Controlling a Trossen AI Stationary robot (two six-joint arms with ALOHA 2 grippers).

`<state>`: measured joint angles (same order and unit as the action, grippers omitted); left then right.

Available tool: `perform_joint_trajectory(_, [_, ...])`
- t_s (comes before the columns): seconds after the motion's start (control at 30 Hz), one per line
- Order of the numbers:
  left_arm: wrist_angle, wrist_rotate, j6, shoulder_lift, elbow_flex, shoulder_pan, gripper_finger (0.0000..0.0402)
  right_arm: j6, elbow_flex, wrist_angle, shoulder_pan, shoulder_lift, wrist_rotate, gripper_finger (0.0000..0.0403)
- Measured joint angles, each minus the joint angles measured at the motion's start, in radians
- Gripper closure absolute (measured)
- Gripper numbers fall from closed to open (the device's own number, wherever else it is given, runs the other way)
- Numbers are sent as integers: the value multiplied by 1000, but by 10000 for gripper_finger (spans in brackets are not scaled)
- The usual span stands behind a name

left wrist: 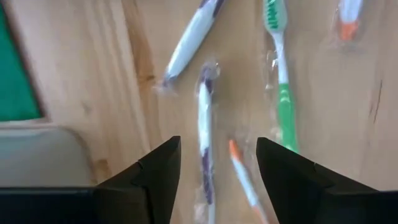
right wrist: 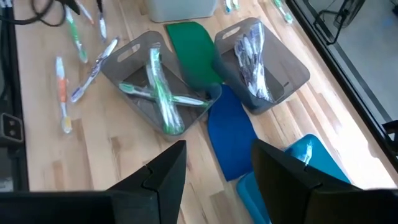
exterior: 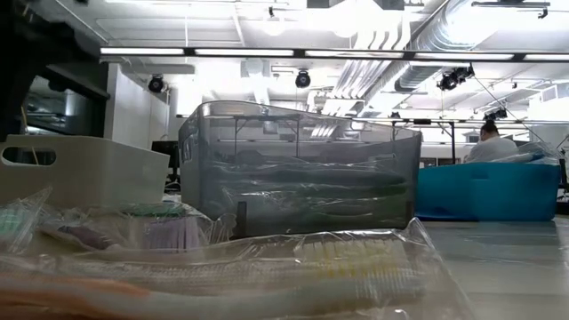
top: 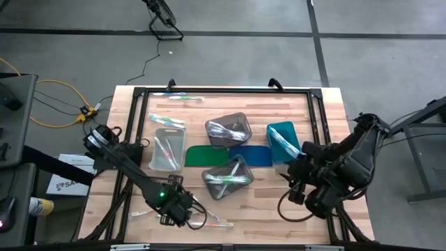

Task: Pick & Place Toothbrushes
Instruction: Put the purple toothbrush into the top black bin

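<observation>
While left gripper (left wrist: 217, 177) gapes empty over purple brush (left wrist: 204, 134) | drop straight, straddle handle, avoid orange brush (left wrist: 244, 174) | right gripper (right wrist: 217, 180) open, idle beside teal bin (top: 282, 141)

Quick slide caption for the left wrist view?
Open left gripper poised over wrapped toothbrushes lying on the wooden table.

4 bins (top: 228, 130), 2 mats (top: 206, 156)
</observation>
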<state>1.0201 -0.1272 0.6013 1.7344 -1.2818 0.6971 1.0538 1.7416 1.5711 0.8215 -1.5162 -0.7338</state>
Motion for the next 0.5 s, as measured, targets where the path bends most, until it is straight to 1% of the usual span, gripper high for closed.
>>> perform_joint_trajectory(0.1, [-89, 10, 6, 0, 64, -3, 203, 11, 0, 0, 12, 0, 0, 230])
perform_joint_trajectory(0.3, [-185, 7, 12, 0, 145, -5, 203, 34, 0, 0, 24, 0, 0, 230])
perform_joint_trajectory(0.5, [-270, 5, 60, 0, 229, -10, 203, 45, 0, 0, 24, 0, 3, 230])
